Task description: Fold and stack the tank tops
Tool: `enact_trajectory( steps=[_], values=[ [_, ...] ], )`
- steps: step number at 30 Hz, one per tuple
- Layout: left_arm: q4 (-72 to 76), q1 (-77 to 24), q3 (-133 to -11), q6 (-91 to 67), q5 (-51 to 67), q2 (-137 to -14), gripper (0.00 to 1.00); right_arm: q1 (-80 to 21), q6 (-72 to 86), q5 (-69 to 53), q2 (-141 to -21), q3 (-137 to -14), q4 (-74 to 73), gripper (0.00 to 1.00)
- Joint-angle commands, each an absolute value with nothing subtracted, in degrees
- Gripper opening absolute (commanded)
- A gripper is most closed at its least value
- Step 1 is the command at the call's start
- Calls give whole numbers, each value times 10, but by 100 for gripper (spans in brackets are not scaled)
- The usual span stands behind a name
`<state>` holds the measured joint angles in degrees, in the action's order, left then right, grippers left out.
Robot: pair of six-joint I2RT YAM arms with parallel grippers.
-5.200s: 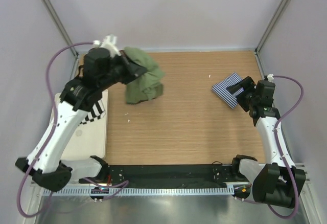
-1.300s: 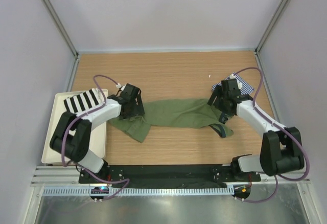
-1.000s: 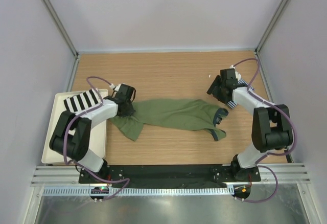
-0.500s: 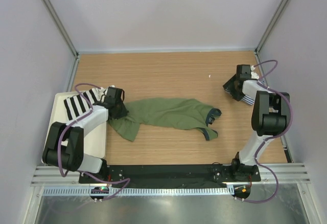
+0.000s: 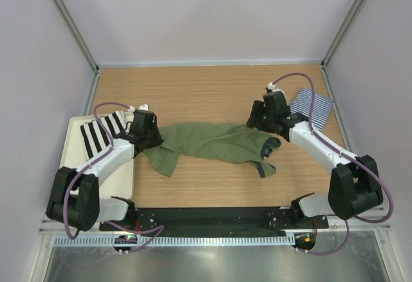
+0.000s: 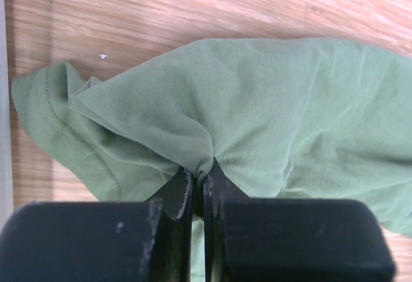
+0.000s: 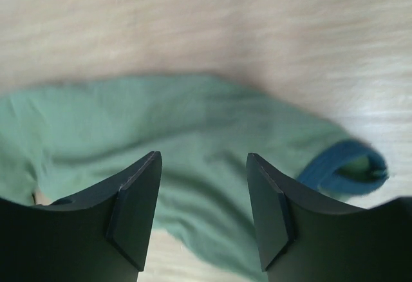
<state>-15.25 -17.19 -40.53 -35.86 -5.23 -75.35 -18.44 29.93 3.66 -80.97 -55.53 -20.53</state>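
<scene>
The olive green tank top [image 5: 212, 142] lies stretched left to right across the middle of the wooden table, its navy trim [image 5: 267, 145] showing at the right end. My left gripper [image 5: 153, 141] is shut on a pinched fold of its left end; in the left wrist view the green cloth [image 6: 257, 95] bunches into the closed left gripper [image 6: 198, 178]. My right gripper [image 5: 255, 121] hangs open just above the top's right end, with green cloth [image 7: 161, 127] and navy trim [image 7: 344, 166] below the right gripper [image 7: 203, 161]. The navy-and-white striped tank top [image 5: 313, 107] lies folded at the back right.
A white tray [image 5: 122, 178] sits at the table's left edge and holds a black-and-white striped item [image 5: 96, 135]. Grey walls and metal posts close in the back and both sides. The arm bases stand along the near edge.
The right arm has swung from the striped top at the back right to over the green top's right end, its jaws narrowing a little. The left gripper keeps its hold.
</scene>
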Motion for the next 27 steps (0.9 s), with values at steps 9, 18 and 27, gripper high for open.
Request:
enact_trajectory(
  steps=[9, 18, 27],
  values=[
    [-138, -164, -401, -353, -128, -785, 0, -307, 254, -23, -711, -454, -229, 62],
    [-127, -156, -405, -347, -83, -798, 0, -367, 272, 50, -755, -441, -240, 61],
    [-123, -155, -403, -347, -76, -788, 0, -460, 258, 147, -820, -498, -298, 63]
  ],
)
